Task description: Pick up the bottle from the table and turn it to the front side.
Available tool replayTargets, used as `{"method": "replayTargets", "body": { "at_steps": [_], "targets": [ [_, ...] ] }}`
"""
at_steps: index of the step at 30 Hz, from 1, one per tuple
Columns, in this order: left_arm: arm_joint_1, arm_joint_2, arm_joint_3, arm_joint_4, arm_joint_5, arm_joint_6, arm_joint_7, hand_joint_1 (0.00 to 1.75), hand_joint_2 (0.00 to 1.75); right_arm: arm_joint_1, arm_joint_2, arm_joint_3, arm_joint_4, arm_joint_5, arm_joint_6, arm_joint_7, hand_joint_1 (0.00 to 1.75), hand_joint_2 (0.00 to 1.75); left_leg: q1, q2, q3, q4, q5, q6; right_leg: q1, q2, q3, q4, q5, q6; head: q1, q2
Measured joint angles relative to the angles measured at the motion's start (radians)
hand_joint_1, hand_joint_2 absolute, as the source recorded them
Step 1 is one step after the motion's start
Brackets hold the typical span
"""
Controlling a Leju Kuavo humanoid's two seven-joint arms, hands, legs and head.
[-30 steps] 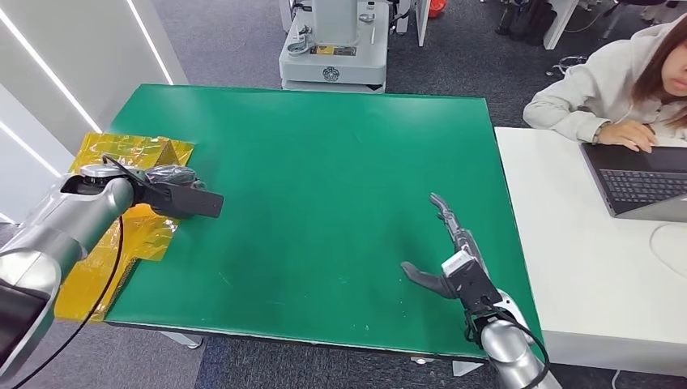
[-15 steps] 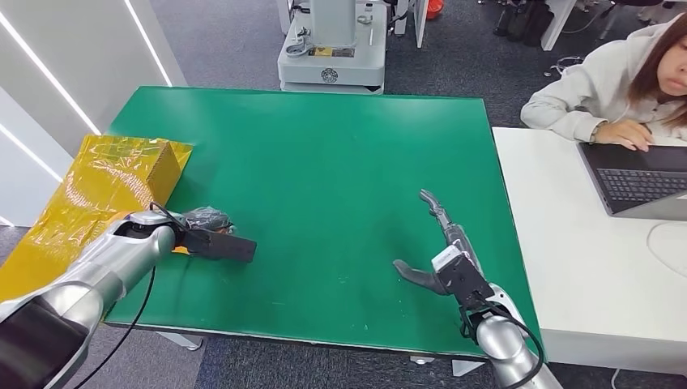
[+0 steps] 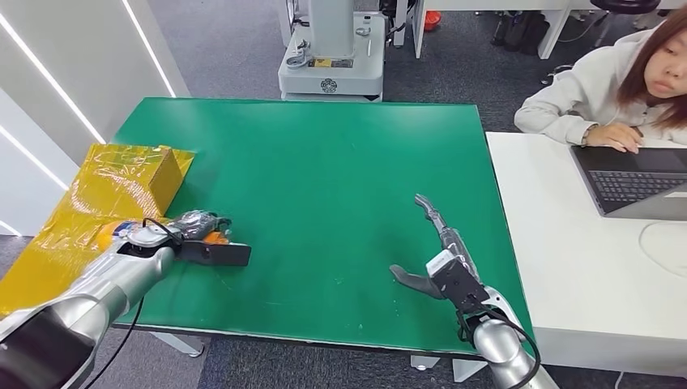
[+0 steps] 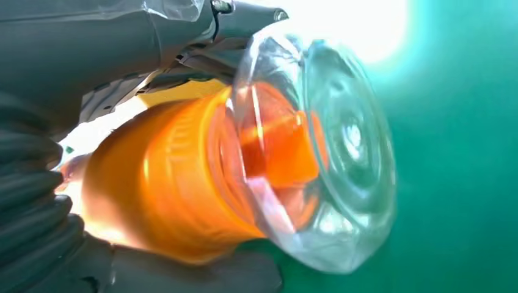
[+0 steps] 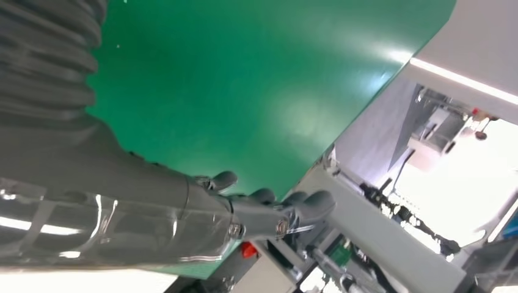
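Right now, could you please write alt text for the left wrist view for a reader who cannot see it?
The robot's grey left hand holds an orange bottle with a clear plastic cap, seen close up with the cap end facing outward. Behind it lies the green table surface, with bright glare near the picture's upper edge.

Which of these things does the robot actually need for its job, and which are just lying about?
Needed: clear plastic bottle with orange contents, left hand holding it, green table.
Lying about: yellow foil-wrapped box, grey laptop, white side table.

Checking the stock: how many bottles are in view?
1: an orange bottle with a clear cap, gripped in the left hand above the green table by the yellow box, which might hide more.
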Motion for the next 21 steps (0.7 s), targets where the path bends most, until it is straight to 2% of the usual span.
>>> {"method": "replayTargets", "body": {
  "at_steps": [4,8,10,17,21],
  "targets": [
    [0.036,-0.002,0.025,0.000,0.035,0.151,-0.043,0.00,1.75,-0.002,0.001,0.004,-0.002,0.001,0.003,0.001,0.00,1.75,0.000,-0.001,0.002,-0.002,0.004,-0.001,0.000,-0.001,0.001,0.000,0.000,-0.002,0.000,0.000],
    [0.112,-0.018,0.123,-0.023,0.147,0.341,-0.185,0.00,1.75,-0.008,0.007,0.009,-0.002,0.003,0.015,0.002,0.00,1.75,0.000,-0.007,0.001,-0.002,0.008,-0.006,0.000,-0.007,-0.001,0.000,-0.001,-0.002,0.000,0.000],
    [0.163,-0.034,0.189,-0.055,0.201,0.403,-0.252,0.00,1.75,-0.012,0.008,0.012,0.000,0.003,0.019,0.001,0.00,1.75,0.000,-0.011,-0.001,-0.002,0.009,-0.007,0.000,-0.011,-0.001,0.000,-0.002,-0.002,0.000,0.000],
    [0.366,-0.131,0.422,-0.300,0.426,0.462,-0.514,0.00,1.75,-0.032,0.008,0.025,0.036,-0.062,0.013,-0.039,0.00,1.75,-0.001,-0.008,-0.006,0.001,0.008,-0.003,0.000,-0.008,-0.008,-0.004,0.000,0.001,0.000,0.000],
    [0.454,-0.186,0.501,-0.472,0.549,0.472,-0.556,0.00,1.75,-0.030,0.005,0.031,0.054,-0.103,-0.008,-0.062,0.00,1.75,-0.001,-0.008,-0.012,0.003,0.008,-0.001,0.000,-0.008,-0.015,-0.004,0.002,0.003,0.000,0.000]
  ]
}}
